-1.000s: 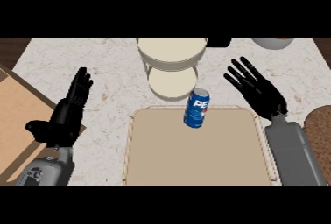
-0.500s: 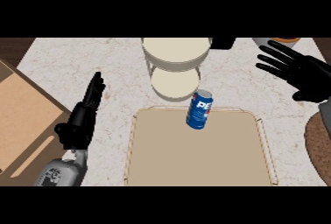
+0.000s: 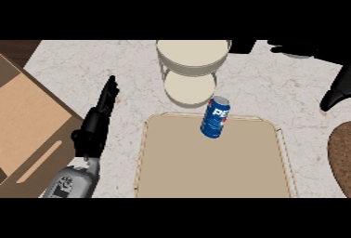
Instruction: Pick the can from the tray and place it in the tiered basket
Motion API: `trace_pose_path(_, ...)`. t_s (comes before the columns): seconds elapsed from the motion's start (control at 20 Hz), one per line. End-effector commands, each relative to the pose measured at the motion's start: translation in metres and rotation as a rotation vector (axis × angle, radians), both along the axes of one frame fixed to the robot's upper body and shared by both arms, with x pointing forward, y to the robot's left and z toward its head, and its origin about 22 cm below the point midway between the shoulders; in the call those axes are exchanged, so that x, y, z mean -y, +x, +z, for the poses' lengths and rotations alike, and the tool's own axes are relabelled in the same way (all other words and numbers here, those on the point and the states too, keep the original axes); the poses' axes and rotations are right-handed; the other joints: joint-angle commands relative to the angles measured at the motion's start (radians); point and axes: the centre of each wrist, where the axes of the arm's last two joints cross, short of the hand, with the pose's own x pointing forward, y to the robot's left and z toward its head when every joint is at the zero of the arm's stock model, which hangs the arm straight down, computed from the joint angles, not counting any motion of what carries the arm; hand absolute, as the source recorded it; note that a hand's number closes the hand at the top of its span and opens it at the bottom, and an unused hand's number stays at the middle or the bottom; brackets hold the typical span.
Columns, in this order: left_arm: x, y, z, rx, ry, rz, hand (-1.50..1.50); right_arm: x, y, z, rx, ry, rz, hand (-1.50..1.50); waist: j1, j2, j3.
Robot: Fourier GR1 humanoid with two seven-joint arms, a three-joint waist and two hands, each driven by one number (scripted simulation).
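Left hand (image 3: 89,138) rests at counter's left, fingers straight, open and holding nothing. Right hand (image 3: 337,90) at upper right edge; we see only part of it, empty. Can (image 3: 216,117) stands on tray (image 3: 142,158) at far rim — just before tiered basket (image 3: 192,56)

Pretty clearly a kitchen imo: pale speckled stone bench (image 3: 274,93), an open cardboard box with a slot handle at its left edge, a cream round two-tier basket (image 3: 192,53) by the far edge, and a beige rectangular serving tray (image 3: 212,167) carrying a blue soda can (image 3: 216,122).
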Motion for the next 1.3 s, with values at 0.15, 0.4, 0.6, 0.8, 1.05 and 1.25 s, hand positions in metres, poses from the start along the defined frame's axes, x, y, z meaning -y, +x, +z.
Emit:
trace_pose_path(0.15,-0.001,0.000,-0.007,-0.009,0.001,0.005,0.00,-0.049,0.032,0.025,0.016,-0.212,0.147,-1.50,-0.008,-0.002,-0.001)
trace_pose_path(0.4,-0.008,-0.005,0.001,-0.009,0.006,0.012,0.00,-0.070,0.048,0.035,0.021,-0.223,0.182,-1.50,-0.022,-0.008,-0.001)
trace_pose_path(0.6,0.007,-0.009,-0.005,-0.007,-0.006,0.032,0.00,-0.089,0.052,0.026,0.003,-0.266,0.236,-1.50,-0.033,-0.010,-0.001)
trace_pose_path(0.8,-0.016,-0.003,-0.008,-0.015,0.008,0.034,0.00,-0.117,0.058,0.027,-0.024,-0.342,0.285,-1.50,-0.031,-0.009,-0.002)
trace_pose_path(1.05,0.012,0.001,0.003,-0.005,-0.001,0.043,0.00,-0.092,0.054,0.016,-0.058,-0.415,0.328,-1.50,-0.054,-0.017,-0.001)
trace_pose_path(1.25,0.003,-0.015,-0.019,-0.012,0.008,0.034,0.00,-0.099,0.052,0.009,-0.025,-0.449,0.310,-1.50,-0.045,-0.013,-0.001)
